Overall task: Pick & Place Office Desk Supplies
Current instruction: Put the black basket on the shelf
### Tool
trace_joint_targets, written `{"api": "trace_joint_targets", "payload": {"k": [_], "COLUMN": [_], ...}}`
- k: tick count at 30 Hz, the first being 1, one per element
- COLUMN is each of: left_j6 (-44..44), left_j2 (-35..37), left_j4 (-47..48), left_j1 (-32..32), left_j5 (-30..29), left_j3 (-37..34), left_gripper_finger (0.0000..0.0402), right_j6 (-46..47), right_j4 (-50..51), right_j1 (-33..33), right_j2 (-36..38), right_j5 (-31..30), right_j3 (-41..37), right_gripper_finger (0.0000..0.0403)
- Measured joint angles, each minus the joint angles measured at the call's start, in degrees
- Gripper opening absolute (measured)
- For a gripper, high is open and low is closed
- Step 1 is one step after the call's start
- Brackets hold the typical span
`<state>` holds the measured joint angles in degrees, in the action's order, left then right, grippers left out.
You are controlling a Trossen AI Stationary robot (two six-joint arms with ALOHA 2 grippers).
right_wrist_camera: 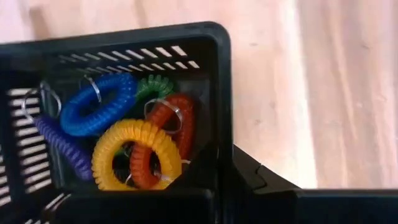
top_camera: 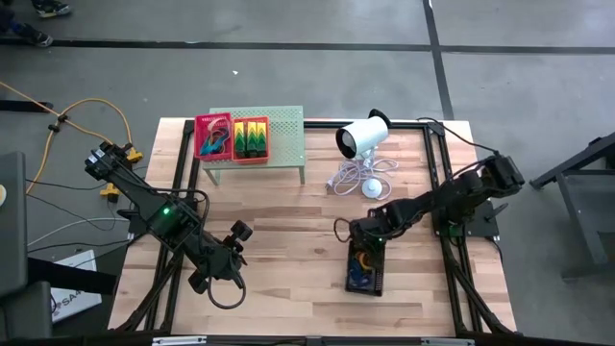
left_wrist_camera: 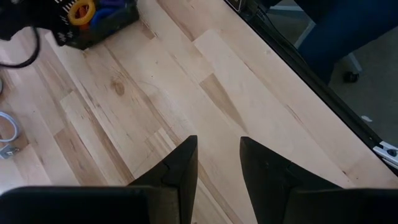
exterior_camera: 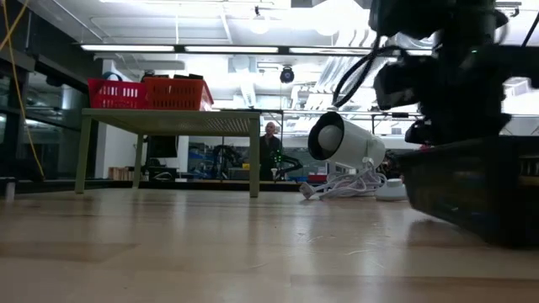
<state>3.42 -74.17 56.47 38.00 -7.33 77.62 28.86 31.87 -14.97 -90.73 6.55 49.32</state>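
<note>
A black mesh basket (top_camera: 366, 272) sits near the table's middle-right and holds coiled loops: blue (right_wrist_camera: 99, 102), yellow (right_wrist_camera: 127, 152), red (right_wrist_camera: 177, 118), green (right_wrist_camera: 152, 84) and purple. My right gripper (top_camera: 361, 247) is at the basket's far end, shut on its wall. A red basket (top_camera: 252, 139) with green packs and a pink basket (top_camera: 213, 135) with loops stand on the pale-green stand (top_camera: 286, 135). My left gripper (left_wrist_camera: 217, 155) hovers open over bare wood at the near left (top_camera: 231, 258). My right gripper holds the black basket by a side wall near a corner (right_wrist_camera: 219, 134). One finger (right_wrist_camera: 264, 180) lies on the outside of that wall; the other is inside the basket, on the inner side. Whether the basket is off the table I cannot tell.
A white cylinder device (top_camera: 363, 136) with a coiled cable (top_camera: 357, 178) lies right of the stand at the far side. The black basket looms dark at the right of the low view (exterior_camera: 472, 189). Bare wood spreads between both arms (top_camera: 288, 240).
</note>
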Motion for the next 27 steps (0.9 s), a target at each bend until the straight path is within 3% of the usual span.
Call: {"api": "trace_joint_targets", "payload": {"k": [7,12,18,27], "left_j6": [0.0,0.0,0.0,0.0], "left_j2": [0.0,0.0,0.0,0.0], "left_j4": [0.0,0.0,0.0,0.0], "left_j1": [0.0,0.0,0.0,0.0], "left_j5": [0.0,0.0,0.0,0.0], "left_j3": [0.0,0.0,0.0,0.0], "left_gripper_finger": [0.0113,0.0113,0.0113,0.0113], "right_j6": [11.5,16.4,21.5,22.4], "right_j4": [-2.7,-10.3,-18.2,-18.3], "right_j1": [3.3,6.4,10.0,15.6], "right_j2": [1.0,1.6,1.7,1.7], "right_j5": [1.3,5.8,6.8,-4.0], "right_j3": [0.0,0.0,0.1,3.3], "right_gripper_finger": [0.0003,0.0003,0.0003,0.0003]}}
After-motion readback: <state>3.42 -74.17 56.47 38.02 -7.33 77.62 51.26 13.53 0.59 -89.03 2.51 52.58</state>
